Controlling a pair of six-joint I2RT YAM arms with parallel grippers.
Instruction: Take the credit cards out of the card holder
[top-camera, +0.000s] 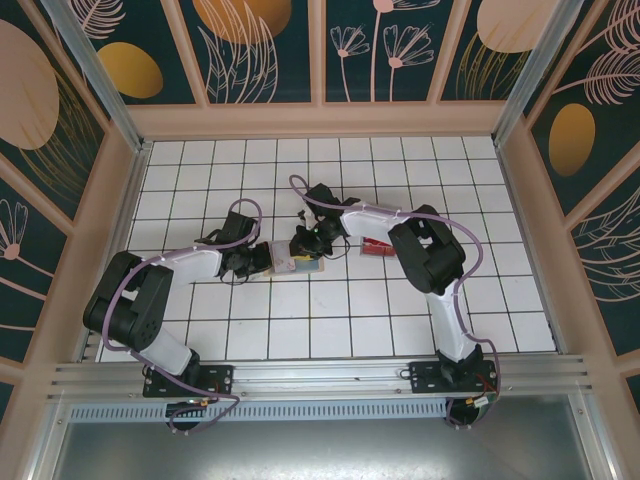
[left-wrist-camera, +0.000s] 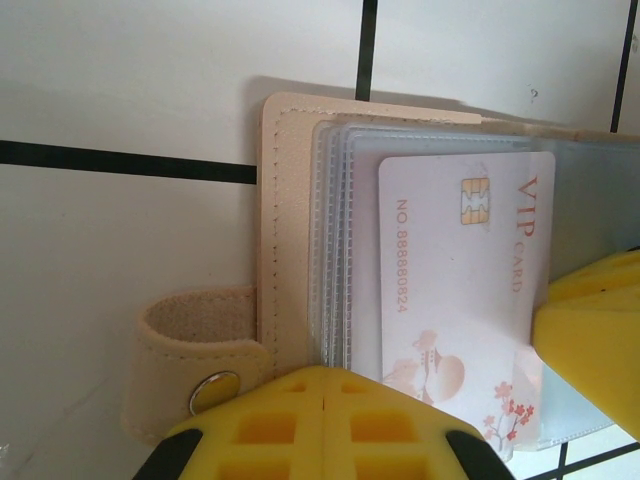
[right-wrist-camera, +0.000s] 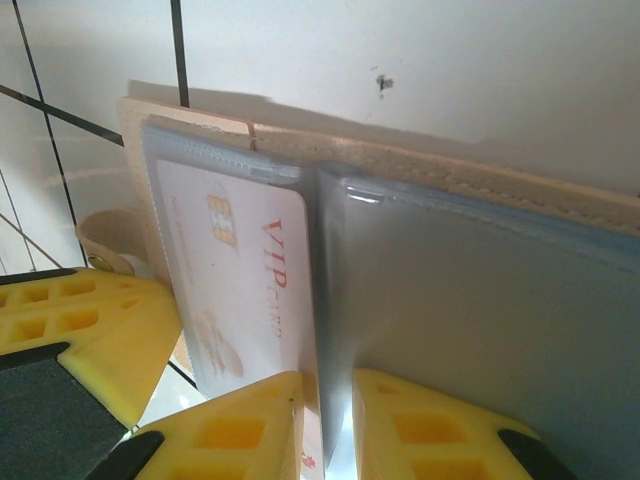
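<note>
left gripper (left-wrist-camera: 325, 388) clenched, tips on holder (left-wrist-camera: 287, 200) edge by its snap; right gripper (right-wrist-camera: 328, 388) slightly parted, card (right-wrist-camera: 240, 270) edge between fingers.

VIP card (left-wrist-camera: 460, 290) sits in the open card holder (left-wrist-camera: 285, 230).
</note>
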